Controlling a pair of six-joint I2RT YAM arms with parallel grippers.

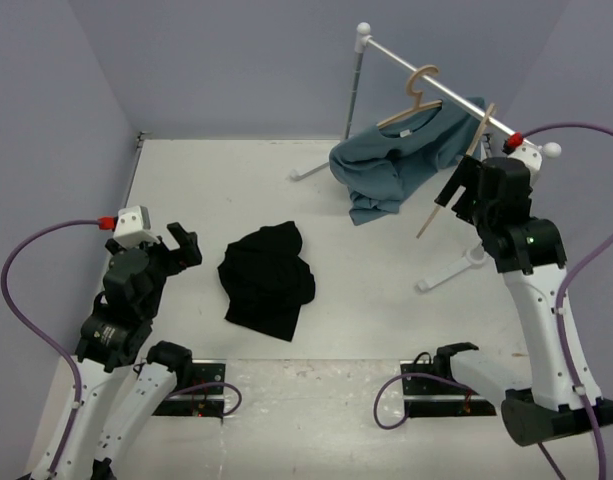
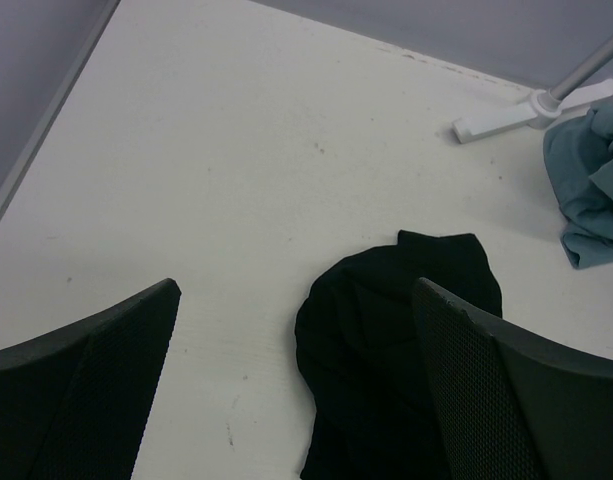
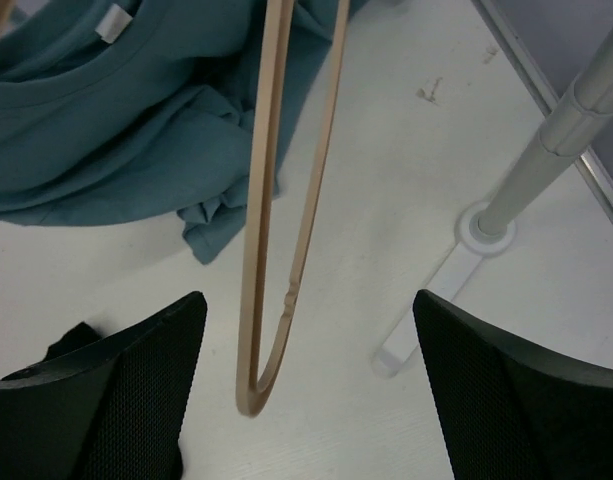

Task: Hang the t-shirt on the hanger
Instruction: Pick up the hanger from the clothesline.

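The black t-shirt [image 1: 268, 280] lies crumpled on the white table, left of centre; the left wrist view shows it as a dark heap [image 2: 386, 330]. My left gripper [image 1: 181, 246] hovers open just left of it, and its right finger overlaps the cloth in the wrist view [image 2: 296, 287]. The bare wooden hanger [image 1: 456, 185] hangs tilted from the rail's right end. My right gripper [image 1: 456, 195] is open at that hanger. In the right wrist view the hanger's lower end [image 3: 254, 250] dangles between the fingers [image 3: 308, 300], nearer the left one, touching neither.
A white clothes rack rail [image 1: 436, 88] crosses the back right, with feet on the table [image 1: 451, 270] [image 2: 531, 110] and a post [image 3: 546, 150]. A teal-blue shirt [image 1: 401, 160] droops from a matching hanger [image 1: 418, 95] onto the table. Grey walls close in on both sides.
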